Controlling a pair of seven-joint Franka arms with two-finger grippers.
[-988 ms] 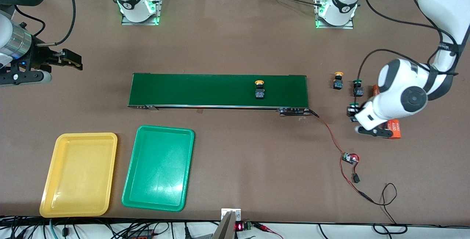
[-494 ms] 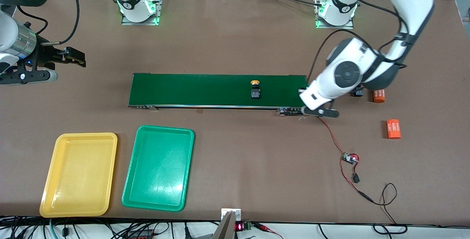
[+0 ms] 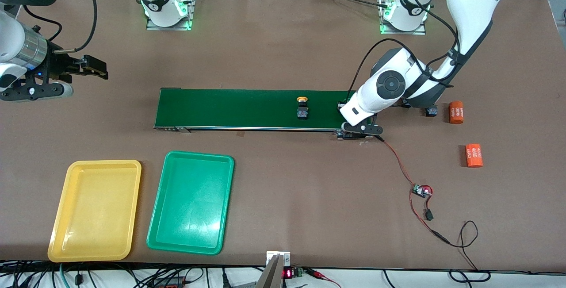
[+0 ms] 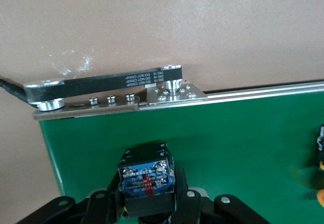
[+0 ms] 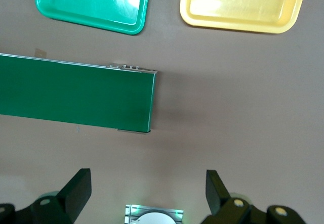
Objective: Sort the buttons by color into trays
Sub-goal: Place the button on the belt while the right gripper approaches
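I read the clock from the middle of the conveyor belt (image 3: 230, 109), with 12 toward the robots' bases. The left gripper (image 3: 359, 127) is at 3 o'clock, over the belt's end. It is closed tightly on the held button (image 4: 147, 176), whose black-blue body shows between the fingers (image 4: 185, 201); its cap is hidden. The right gripper (image 3: 95, 67) is moving at 10 o'clock above the desk (image 3: 283, 49), its jaws spread wide with nothing in them.

One second ago the left gripper was low beside the orange cylinders (image 3: 473, 155) at 4 o'clock, at a green-capped button; that place is now bare. The yellow-capped button (image 3: 302, 107) has moved along the belt toward the right arm's end.

A third button (image 3: 431, 111) stands just beside the upper cylinder, half covered by the left arm. The yellow tray (image 3: 95, 210) and the green tray (image 3: 190, 201) lie side by side at 7 o'clock, both with no button.
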